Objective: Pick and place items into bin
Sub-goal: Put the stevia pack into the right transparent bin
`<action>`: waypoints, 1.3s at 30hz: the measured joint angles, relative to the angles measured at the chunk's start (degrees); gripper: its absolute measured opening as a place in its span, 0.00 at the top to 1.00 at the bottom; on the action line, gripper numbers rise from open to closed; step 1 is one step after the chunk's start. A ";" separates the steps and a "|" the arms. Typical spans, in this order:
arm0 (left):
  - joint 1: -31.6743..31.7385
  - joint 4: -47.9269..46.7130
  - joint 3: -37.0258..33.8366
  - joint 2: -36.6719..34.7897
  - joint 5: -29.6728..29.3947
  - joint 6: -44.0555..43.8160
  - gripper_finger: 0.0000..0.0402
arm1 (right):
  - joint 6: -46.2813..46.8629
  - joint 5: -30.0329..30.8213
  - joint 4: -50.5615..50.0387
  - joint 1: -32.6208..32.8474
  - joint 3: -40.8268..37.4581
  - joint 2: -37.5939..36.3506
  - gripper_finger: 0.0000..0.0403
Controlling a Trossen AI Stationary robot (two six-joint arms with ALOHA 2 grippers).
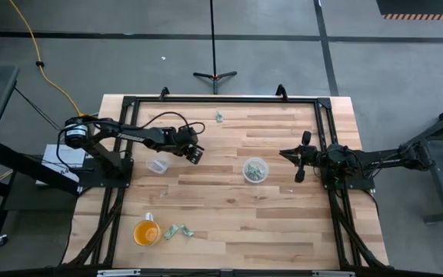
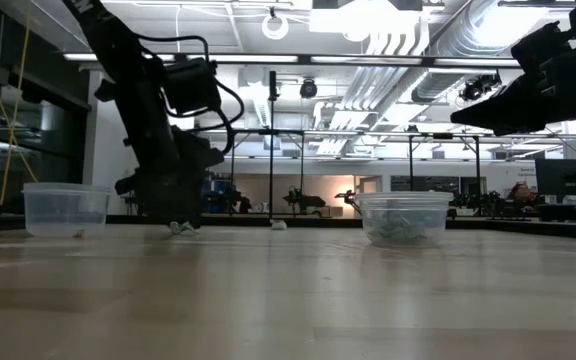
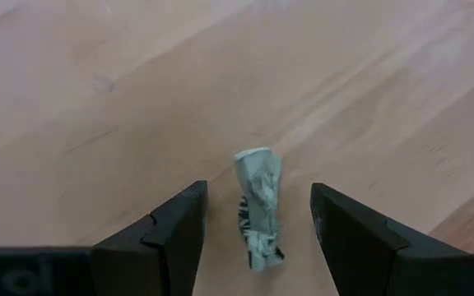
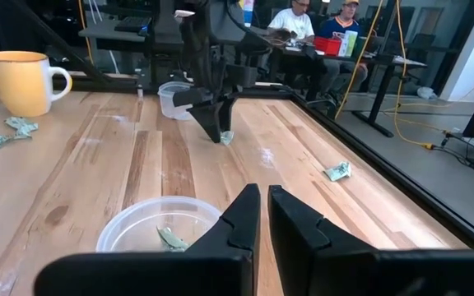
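From overhead, I see the left gripper low over the wooden table, just right of an empty clear tub. A second clear bin, holding crumpled green-and-silver scraps, sits near the table's middle, left of the right gripper. An orange cup stands at the near left with two scraps beside it; another scrap lies at the far edge, and one lies under the left gripper.

At table height, the left gripper reaches the tabletop with a scrap at its tip, while the right arm hangs high on the right.

Through the left wrist camera, the fingers stand apart on either side of one upright crumpled scrap, not touching it.

Through the right wrist camera, that arm's fingers are nearly together, holding nothing, beside the bin. People sit at a desk beyond the table.
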 joint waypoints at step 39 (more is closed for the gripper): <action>-11.91 -62.53 28.86 -5.09 -0.52 -4.14 0.93 | -0.61 0.02 -1.03 0.01 0.00 0.00 0.96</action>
